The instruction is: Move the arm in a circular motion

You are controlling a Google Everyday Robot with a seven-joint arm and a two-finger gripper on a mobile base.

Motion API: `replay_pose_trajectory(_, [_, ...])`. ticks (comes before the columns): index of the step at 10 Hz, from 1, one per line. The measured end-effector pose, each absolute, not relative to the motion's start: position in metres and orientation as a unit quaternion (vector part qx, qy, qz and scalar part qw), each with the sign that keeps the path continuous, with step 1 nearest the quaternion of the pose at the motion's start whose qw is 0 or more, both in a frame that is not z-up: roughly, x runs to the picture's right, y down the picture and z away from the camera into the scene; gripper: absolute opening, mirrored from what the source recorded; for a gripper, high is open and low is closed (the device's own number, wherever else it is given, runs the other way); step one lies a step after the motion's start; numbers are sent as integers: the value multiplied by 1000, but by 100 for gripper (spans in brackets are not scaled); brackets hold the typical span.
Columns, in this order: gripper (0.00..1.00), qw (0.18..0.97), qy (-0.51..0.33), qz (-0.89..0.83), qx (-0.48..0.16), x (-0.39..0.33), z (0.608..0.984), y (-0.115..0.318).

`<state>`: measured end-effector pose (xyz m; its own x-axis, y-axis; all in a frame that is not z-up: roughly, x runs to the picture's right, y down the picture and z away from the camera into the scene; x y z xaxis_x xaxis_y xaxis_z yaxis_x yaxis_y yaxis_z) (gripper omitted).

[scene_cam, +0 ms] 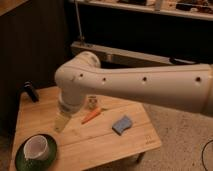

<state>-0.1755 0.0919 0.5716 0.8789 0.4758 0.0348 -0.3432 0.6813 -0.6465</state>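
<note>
The cream-white arm [145, 85] reaches in from the right edge across the small wooden table [100, 145]. Its rounded elbow joint [75, 82] sits over the table's middle and bends downward. The tan tapered tip with the gripper [61, 122] hangs well above the table's left-centre, above and to the right of the cup. Dark screw holes dot the arm's long segment.
On the table lie an orange carrot [91, 116], a blue sponge [122, 124], a small white figure [92, 103] partly behind the arm, a black object [30, 92] at the back left, and a white cup [37, 148] on a green plate [22, 159]. A dark shelf unit stands behind.
</note>
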Motion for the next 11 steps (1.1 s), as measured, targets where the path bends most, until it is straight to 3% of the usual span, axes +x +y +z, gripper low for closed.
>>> replay_pose_trajectory(5, [80,921,-118,145,-341,-283,615,32])
replay_pose_trajectory(8, [80,922,-105,149,-341,-289,666,-28])
replay_pose_trajectory(11, [80,919,-87,182,-339,-262,699,-63])
